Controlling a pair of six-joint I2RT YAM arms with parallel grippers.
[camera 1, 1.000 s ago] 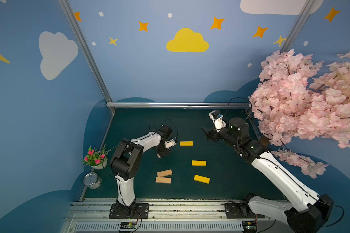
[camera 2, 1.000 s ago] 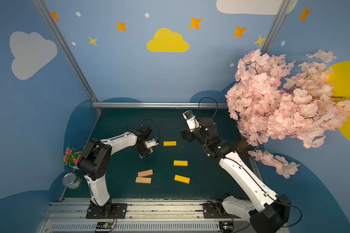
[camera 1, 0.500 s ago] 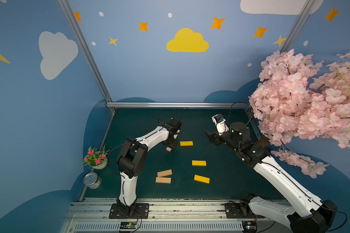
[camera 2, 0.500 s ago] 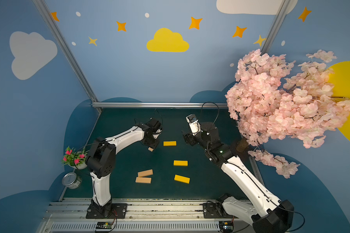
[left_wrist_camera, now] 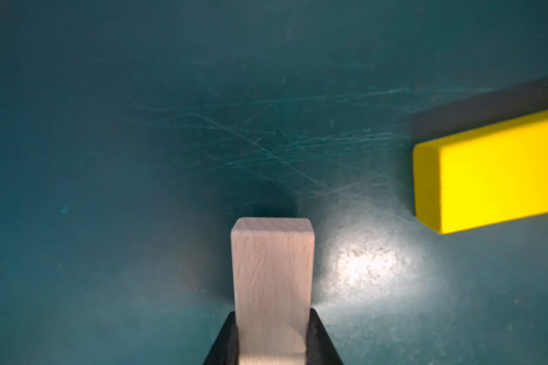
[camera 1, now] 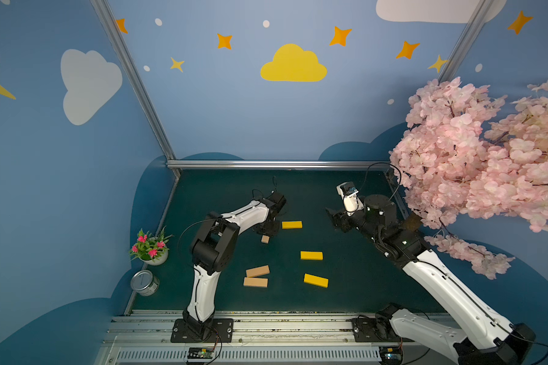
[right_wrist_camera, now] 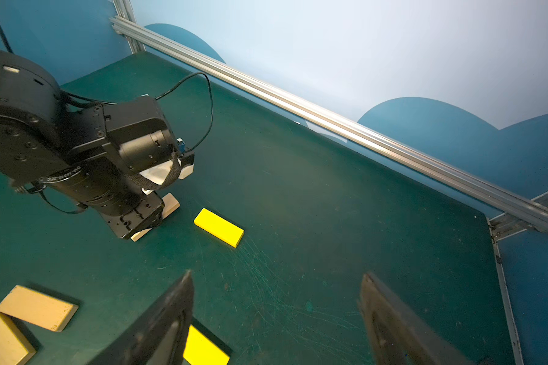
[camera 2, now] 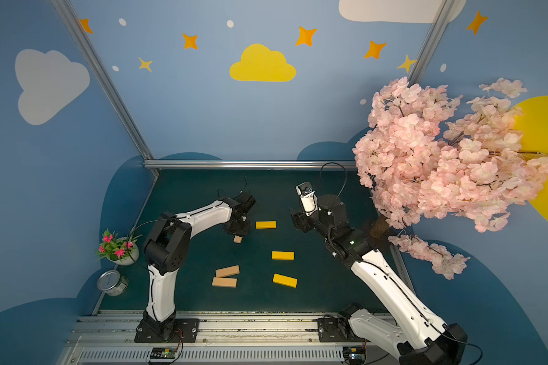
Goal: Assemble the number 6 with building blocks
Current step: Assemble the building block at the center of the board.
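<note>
The left gripper (left_wrist_camera: 272,328) pinches the middle of a tan bar (left_wrist_camera: 272,262) near the desk's (left_wrist_camera: 140,126) middle, a yellow bar (left_wrist_camera: 494,180) lies close beside one end of it, and the right gripper (right_wrist_camera: 276,284) hangs spread and empty.

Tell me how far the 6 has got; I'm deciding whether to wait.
No part of the 6 is formed yet. In hand: the left gripper is shut on a tan block near the far yellow block. Left: two tan blocks and two other yellow blocks lie loose; right gripper open, empty.
</note>
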